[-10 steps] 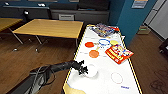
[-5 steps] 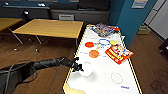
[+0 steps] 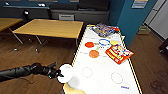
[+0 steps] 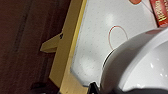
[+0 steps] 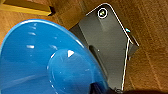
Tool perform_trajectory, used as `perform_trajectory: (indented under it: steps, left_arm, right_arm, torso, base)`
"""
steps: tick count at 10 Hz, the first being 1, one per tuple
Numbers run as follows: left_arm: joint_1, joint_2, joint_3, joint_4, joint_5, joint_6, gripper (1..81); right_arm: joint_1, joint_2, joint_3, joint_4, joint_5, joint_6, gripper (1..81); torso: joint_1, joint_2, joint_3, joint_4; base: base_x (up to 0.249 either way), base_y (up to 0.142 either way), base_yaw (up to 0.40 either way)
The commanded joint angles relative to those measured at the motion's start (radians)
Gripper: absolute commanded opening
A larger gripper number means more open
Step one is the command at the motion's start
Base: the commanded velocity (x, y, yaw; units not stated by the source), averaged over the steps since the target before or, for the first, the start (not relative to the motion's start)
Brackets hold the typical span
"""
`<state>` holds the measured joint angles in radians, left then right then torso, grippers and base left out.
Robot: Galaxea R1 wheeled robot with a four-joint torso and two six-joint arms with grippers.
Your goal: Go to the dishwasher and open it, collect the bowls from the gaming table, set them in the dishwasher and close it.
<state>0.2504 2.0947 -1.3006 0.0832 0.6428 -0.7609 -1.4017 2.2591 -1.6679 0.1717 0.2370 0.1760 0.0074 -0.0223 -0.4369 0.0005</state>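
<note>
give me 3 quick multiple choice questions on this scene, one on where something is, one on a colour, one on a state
1. Where does the red game box lie?
A. on the white-topped gaming table
B. on the wooden table
C. on the floor

2. What colour is the bowl seen large in the right wrist view?
A. orange
B. blue
C. green

3. How is the white bowl at the left gripper?
A. flat on the table top
B. held off the table's near corner
C. stacked on the orange bowls

Key: 1 A, the box rests on the white top near its right rim. 2 B, it is bright blue. 3 B, it sits at the arm's tip, at the table's near left corner.
</note>
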Motion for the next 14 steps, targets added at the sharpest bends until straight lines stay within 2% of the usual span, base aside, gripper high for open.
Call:
perform_trajectory:
  steps: [1,2,3,4,5,8,11,14]
  left_arm:
    - [0.364,-0.359,0.296,0.323,-0.254,-0.006,1.0]
    - [0.487,-0.357,0.267,0.383,-0.308,-0.008,1.0]
    - [0.602,-0.325,0.200,0.424,-0.407,-0.003,1.0]
    - [0.699,-0.282,0.125,0.453,-0.480,0.000,1.0]
    - [0.764,-0.211,0.024,0.472,-0.520,0.000,1.0]
    - [0.913,-0.050,-0.251,0.472,-0.619,0.000,1.0]
    - [0.984,0.064,-0.411,0.472,-0.640,0.002,1.0]
    - [1.016,0.134,-0.505,0.461,-0.677,-0.008,1.0]
  right_arm:
    - [0.000,-0.048,0.025,-0.014,-0.062,0.000,1.0]
    - [-0.003,-0.045,0.021,-0.014,-0.064,0.000,1.0]
    - [-0.004,-0.042,0.010,-0.011,-0.062,0.000,1.0]
    - [-0.006,-0.036,0.001,-0.012,-0.067,0.000,1.0]
    - [-0.011,-0.030,-0.005,-0.014,-0.065,0.000,1.0]
    - [-0.007,0.006,-0.038,-0.018,-0.070,-0.001,1.0]
    - [-0.012,0.026,-0.071,-0.018,-0.074,-0.001,1.0]
    - [-0.015,0.030,-0.079,-0.017,-0.074,-0.001,1.0]
  torso:
    - [0.000,0.000,0.000,0.000]
    - [0.000,0.000,0.000,0.000]
    - [0.000,0.000,0.000,0.000]
    - [0.000,0.000,0.000,0.000]
    - [0.000,0.000,0.000,0.000]
    - [0.000,0.000,0.000,0.000]
    - [0.000,0.000,0.000,0.000]
    - [0.000,0.000,0.001,0.000]
  base:
    - [0.000,0.000,0.000]
    - [0.000,0.000,0.000]
    - [0.000,0.000,0.000]
    - [0.000,0.000,0.000]
    - [0.000,0.000,0.000]
    - [0.000,0.000,0.000]
    - [0.000,0.000,0.000]
    - [0.000,0.000,0.000]
